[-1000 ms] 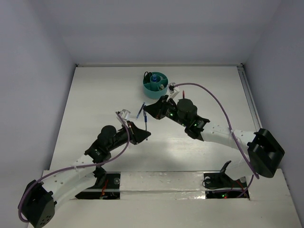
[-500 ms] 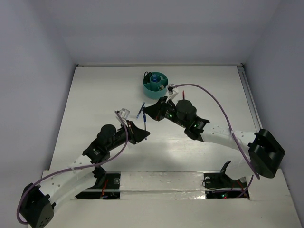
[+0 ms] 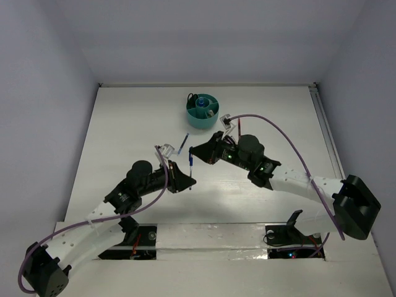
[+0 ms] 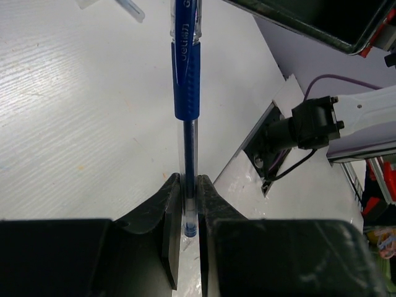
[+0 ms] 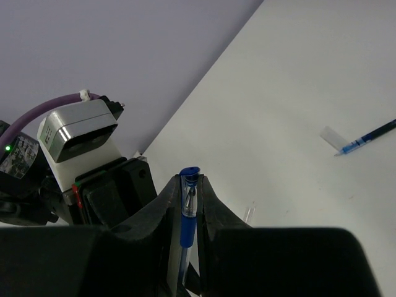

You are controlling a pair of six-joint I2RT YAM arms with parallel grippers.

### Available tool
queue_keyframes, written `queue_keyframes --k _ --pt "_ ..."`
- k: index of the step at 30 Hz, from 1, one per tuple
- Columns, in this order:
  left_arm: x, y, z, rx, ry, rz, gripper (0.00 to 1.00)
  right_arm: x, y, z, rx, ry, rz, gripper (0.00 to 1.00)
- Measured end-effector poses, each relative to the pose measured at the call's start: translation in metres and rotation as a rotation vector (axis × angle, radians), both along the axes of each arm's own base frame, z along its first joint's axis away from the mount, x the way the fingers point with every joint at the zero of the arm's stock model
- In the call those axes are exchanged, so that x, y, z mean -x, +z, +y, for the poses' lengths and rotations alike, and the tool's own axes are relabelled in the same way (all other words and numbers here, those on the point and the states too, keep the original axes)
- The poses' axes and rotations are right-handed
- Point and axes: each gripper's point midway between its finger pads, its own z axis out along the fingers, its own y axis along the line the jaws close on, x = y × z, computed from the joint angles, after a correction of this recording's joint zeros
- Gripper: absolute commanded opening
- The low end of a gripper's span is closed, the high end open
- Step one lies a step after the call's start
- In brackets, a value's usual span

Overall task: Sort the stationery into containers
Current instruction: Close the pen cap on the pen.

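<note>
1. From above: both claws have hold of the same blue pen [image 3: 190, 163], one at each end, and it hangs over the tabletop [image 3: 124, 124].
   - The left claw [image 3: 187, 182] is at the near end and the right claw [image 3: 194, 152] is at the far end.
   - A second ago the right claw was closer to the teal cup [image 3: 199, 121]. It has now pulled back toward the near edge, and the left claw has slid along with it.
   - So the pen is further from the cup than it was. I think they are passing it from one claw to the other, or tugging on it. It is not put away yet.
   - The cup has not moved.
   - A second pen [image 3: 182, 146] lies flat where it lay before, between the claws and the cup.

2. Left wrist view: the left claw [image 4: 189, 185] is pinched tight shut on the thin clear end of the blue pen [image 4: 186, 86]. The pen runs straight away from it toward the other arm.

3. Right wrist view: the right claw [image 5: 189, 185] is nearly closed and squeezes the pen [image 5: 187, 216]. The pen's blue end peeps out past the claw's tips. Far off, the second pen [image 5: 371, 136] lies on the tabletop with a small pale bit [image 5: 331, 136] right at its end.
</note>
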Motion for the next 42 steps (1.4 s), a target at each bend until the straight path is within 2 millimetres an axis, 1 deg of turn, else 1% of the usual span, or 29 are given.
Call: queue_keyframes --k 8,12,18,20,23,24,25,26,27,28,29,30,31,32,33,34,35,36,37,38,40,41,42 --pt "0.013 -0.006 0.005 -0.066 -0.032 0.060 0.00 0.010 -0.015 0.001 -0.037 -0.001 0.027 0.00" --pt "0.017 -0.007 0.008 -0.093 -0.043 0.086 0.00 0.015 -0.019 0.003 -0.073 -0.018 0.039 0.00" --pt "0.022 -0.014 0.009 -0.127 -0.053 0.126 0.00 0.020 -0.027 0.009 -0.112 -0.046 0.060 0.00" --pt "0.024 -0.015 0.010 -0.140 -0.055 0.135 0.00 0.021 -0.032 0.008 -0.123 -0.052 0.073 0.00" --pt "0.025 -0.013 0.011 -0.149 -0.061 0.141 0.00 0.021 -0.032 0.006 -0.142 -0.063 0.086 0.00" --pt "0.026 -0.011 0.011 -0.146 -0.065 0.140 0.00 0.021 -0.030 0.006 -0.148 -0.065 0.087 0.04" --pt "0.026 -0.010 0.010 -0.141 -0.068 0.137 0.00 0.021 -0.026 0.005 -0.153 -0.067 0.085 0.16" --pt "0.025 -0.008 0.009 -0.134 -0.072 0.131 0.00 0.022 -0.023 0.004 -0.152 -0.072 0.083 0.38" --pt "0.025 -0.006 0.008 -0.126 -0.075 0.124 0.00 0.022 -0.019 0.002 -0.149 -0.079 0.082 0.46" --pt "0.019 0.000 0.007 -0.109 -0.055 0.095 0.00 0.027 -0.016 0.002 -0.134 -0.054 0.079 0.53" --pt "0.008 0.012 0.005 -0.075 -0.023 0.044 0.00 0.037 -0.022 0.002 -0.099 -0.015 0.098 0.62" --pt "-0.002 0.026 0.004 -0.035 0.004 -0.011 0.00 0.044 -0.028 -0.001 -0.065 0.004 0.117 0.65" --pt "-0.007 0.034 0.006 -0.010 0.026 -0.036 0.00 0.047 -0.027 -0.004 -0.056 0.018 0.114 0.66" --pt "-0.010 0.039 0.006 0.012 0.041 -0.057 0.00 0.046 -0.025 -0.012 -0.045 0.022 0.112 0.69" --pt "-0.013 0.046 0.005 0.042 0.051 -0.082 0.00 0.044 -0.022 -0.020 -0.036 0.026 0.112 0.70" --pt "-0.014 0.052 0.004 0.069 0.055 -0.102 0.00 0.048 -0.017 -0.027 -0.031 0.047 0.104 0.72" --pt "-0.016 0.056 0.002 0.093 0.060 -0.116 0.00 0.043 -0.014 -0.034 -0.030 0.037 0.096 0.74" --pt "-0.018 0.060 0.001 0.116 0.064 -0.128 0.00 0.044 -0.011 -0.039 -0.020 0.046 0.087 0.76" --pt "-0.018 0.056 0.001 0.120 0.065 -0.124 0.00 0.045 -0.006 -0.042 -0.013 0.056 0.072 0.77" --pt "-0.018 0.053 0.000 0.127 0.064 -0.121 0.00 0.047 -0.001 -0.043 -0.004 0.073 0.056 0.82" --pt "-0.017 0.047 -0.001 0.131 0.054 -0.109 0.00 0.050 0.011 -0.041 0.017 0.111 0.014 0.85" --pt "-0.016 0.046 -0.002 0.134 0.047 -0.102 0.00 0.050 0.017 -0.040 0.025 0.128 -0.007 0.88" --pt "-0.015 0.046 -0.003 0.136 0.038 -0.101 0.00 0.050 0.024 -0.037 0.032 0.145 -0.030 0.89"
